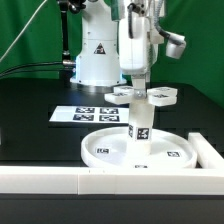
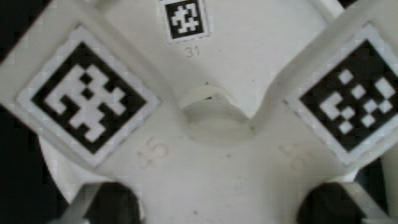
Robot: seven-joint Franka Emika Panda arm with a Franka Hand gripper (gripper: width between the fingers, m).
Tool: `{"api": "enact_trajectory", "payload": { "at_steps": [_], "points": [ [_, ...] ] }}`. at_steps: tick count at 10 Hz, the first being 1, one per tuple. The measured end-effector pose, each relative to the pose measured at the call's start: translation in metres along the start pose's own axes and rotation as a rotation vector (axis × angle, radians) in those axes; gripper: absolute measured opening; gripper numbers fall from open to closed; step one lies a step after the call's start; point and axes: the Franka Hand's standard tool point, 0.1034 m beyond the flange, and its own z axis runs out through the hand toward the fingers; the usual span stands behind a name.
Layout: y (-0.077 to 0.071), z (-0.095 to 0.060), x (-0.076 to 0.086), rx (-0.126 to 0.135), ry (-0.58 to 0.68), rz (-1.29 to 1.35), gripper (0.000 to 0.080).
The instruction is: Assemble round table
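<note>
The large rimmed round disc (image 1: 110,150) lies flat near the table's front. The short cylindrical leg (image 1: 140,126) stands upright on its middle, marker facing the camera. The flat cross-shaped piece (image 1: 160,96) sits level on top of the leg. My gripper (image 1: 140,86) comes straight down onto it. In the wrist view the cross-shaped piece (image 2: 214,90) fills the picture, with the notch between two of its arms and square markers on the arms. My gripper (image 2: 222,205) has its dark fingers (image 2: 111,200) pressed against both sides of the middle of the cross, shut on it.
The marker board (image 1: 85,113) lies flat behind the disc toward the exterior view's left. The long white border wall (image 1: 100,180) runs along the front and turns up the exterior view's right side (image 1: 208,150). The arm's white base (image 1: 95,60) stands at the back.
</note>
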Motion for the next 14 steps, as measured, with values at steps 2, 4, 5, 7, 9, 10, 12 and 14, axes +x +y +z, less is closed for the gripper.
{"api": "enact_trajectory", "payload": {
  "at_steps": [2, 4, 5, 7, 9, 10, 12, 14],
  "points": [
    [0.001, 0.0, -0.002, 0.0, -0.008, 0.027, 0.0541],
    [-0.001, -0.007, -0.004, 0.002, -0.018, -0.043, 0.0641],
    [-0.002, -0.014, -0.007, 0.009, -0.029, -0.045, 0.0641],
    [-0.002, -0.029, -0.017, 0.013, -0.05, -0.073, 0.0648],
    [-0.001, -0.025, -0.015, 0.01, -0.046, -0.094, 0.0649],
    [-0.001, -0.025, -0.015, 0.013, -0.046, -0.214, 0.0649],
    [-0.001, -0.024, -0.02, 0.018, -0.034, -0.488, 0.0649],
    [-0.001, -0.027, -0.028, 0.025, -0.029, -0.718, 0.0649]
  ]
}}
